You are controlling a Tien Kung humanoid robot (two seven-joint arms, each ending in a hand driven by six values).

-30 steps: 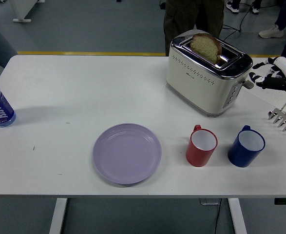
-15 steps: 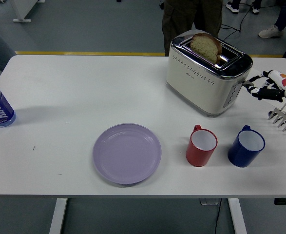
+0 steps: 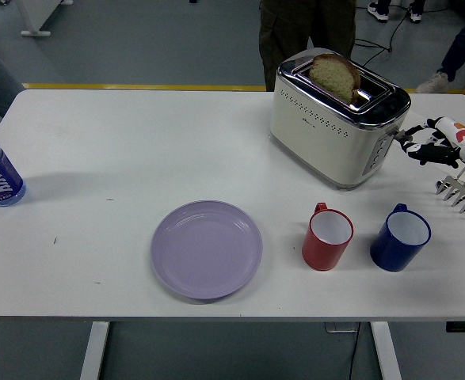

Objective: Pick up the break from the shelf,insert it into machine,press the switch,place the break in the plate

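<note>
The slice of bread (image 3: 334, 75) stands in the near slot of the cream toaster (image 3: 337, 127) at the far right of the table (image 3: 121, 142), its upper half well above the slot. So the pick-up and the insertion look done. Whether the switch has been pressed cannot be read from the bread alone; it sits high, which fits either a lever not yet pushed down or a slice popped back up.

The right hand (image 3: 430, 144) comes in from the right edge and hangs just beside the toaster's right end, where the lever and controls are. Its fingers (image 3: 413, 139) point towards that end, loosely curled and holding nothing; contact with the lever is too small to judge. The left hand is out of view.

The purple plate (image 3: 207, 248) lies bare near the middle of the table, with a red mug (image 3: 328, 236) and a blue mug (image 3: 400, 237) to its right. A metal rack (image 3: 463, 191) shows at the right edge. Carrying the bread to the plate remains.
</note>
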